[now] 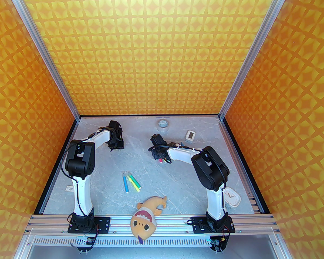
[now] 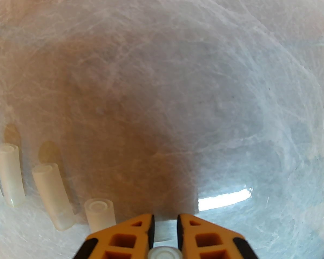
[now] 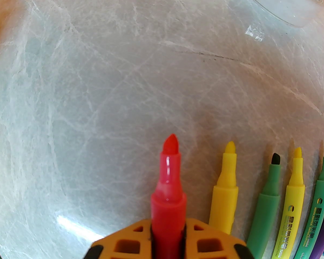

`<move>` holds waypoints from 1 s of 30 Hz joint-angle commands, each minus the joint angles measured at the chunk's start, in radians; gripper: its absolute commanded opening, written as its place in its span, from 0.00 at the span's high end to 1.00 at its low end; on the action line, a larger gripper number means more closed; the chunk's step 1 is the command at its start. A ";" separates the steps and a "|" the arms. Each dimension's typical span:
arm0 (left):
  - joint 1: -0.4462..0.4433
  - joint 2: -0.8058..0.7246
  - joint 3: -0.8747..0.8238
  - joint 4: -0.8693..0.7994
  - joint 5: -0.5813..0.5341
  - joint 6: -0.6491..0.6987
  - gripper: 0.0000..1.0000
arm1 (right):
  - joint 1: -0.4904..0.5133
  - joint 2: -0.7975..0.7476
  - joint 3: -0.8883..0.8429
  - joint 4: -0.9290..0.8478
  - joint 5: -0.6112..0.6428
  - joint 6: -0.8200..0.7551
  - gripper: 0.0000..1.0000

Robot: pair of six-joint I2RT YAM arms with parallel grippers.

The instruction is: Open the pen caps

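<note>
1. Done, as far as could be judged: the right hand was clamped on a red marker whose tip was bare. Four uncapped markers, yellow and green, lay on the table just beside it.
2. At least three loose pen caps lay in a row on the table, left of the left hand.
3. The left hand's jaws stood a narrow gap apart, with one more cap low between them. Whether it was gripped could not be told.
4. Probably left to do: three markers lay mid-table, apparently with caps on.
5. More markers and caps ran off the frame edges, so no full count was possible. In the top view the caps were too small to confirm.
</note>
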 commanded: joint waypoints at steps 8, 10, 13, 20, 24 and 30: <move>-0.006 -0.016 0.008 -0.021 -0.015 0.021 0.74 | -0.001 0.026 0.025 -0.036 0.015 -0.005 0.80; -0.007 -0.030 0.003 -0.019 -0.007 0.019 0.73 | -0.002 0.024 0.027 -0.039 0.015 -0.005 0.77; -0.013 -0.064 -0.007 -0.014 0.007 0.019 0.72 | -0.002 0.021 0.029 -0.042 0.013 -0.007 0.75; -0.016 -0.201 -0.095 0.034 0.022 0.015 0.69 | 0.000 0.005 0.031 -0.049 0.010 -0.016 0.73; -0.017 -0.321 -0.197 0.096 0.026 0.010 0.58 | -0.001 -0.029 0.021 -0.057 -0.009 -0.029 0.71; -0.017 -0.528 -0.427 0.243 0.026 -0.005 0.33 | 0.000 -0.133 -0.026 -0.087 -0.090 -0.079 0.65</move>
